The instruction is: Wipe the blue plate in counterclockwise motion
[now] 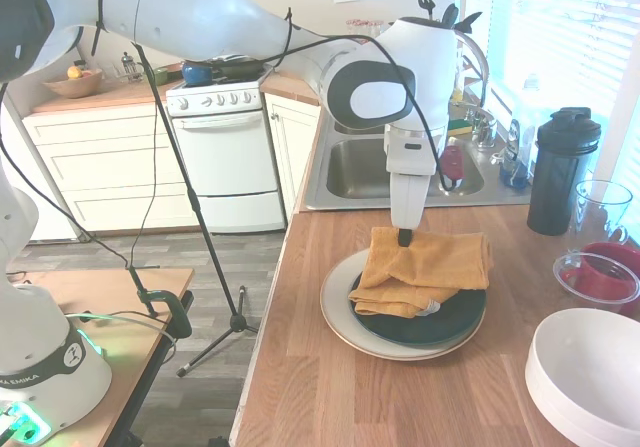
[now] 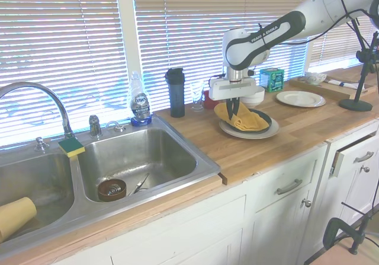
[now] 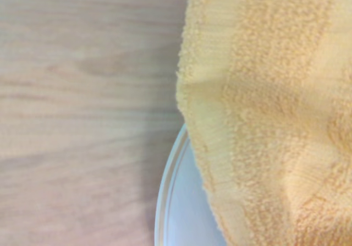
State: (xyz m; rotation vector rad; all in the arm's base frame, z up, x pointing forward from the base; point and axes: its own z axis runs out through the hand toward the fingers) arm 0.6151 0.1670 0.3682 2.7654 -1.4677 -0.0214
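Half blue plate (image 1: 445, 322) hidden, towel (image 1: 430, 267) covering

Bare wooden counter (image 1: 330, 387) opens wide on the near side of the cream plate (image 1: 345, 332). On the right side, a black bottle (image 1: 560, 172), a clear cup (image 1: 598, 207) and white bowls (image 1: 590, 372) stand close together; the sink (image 1: 360, 167) lies behind.
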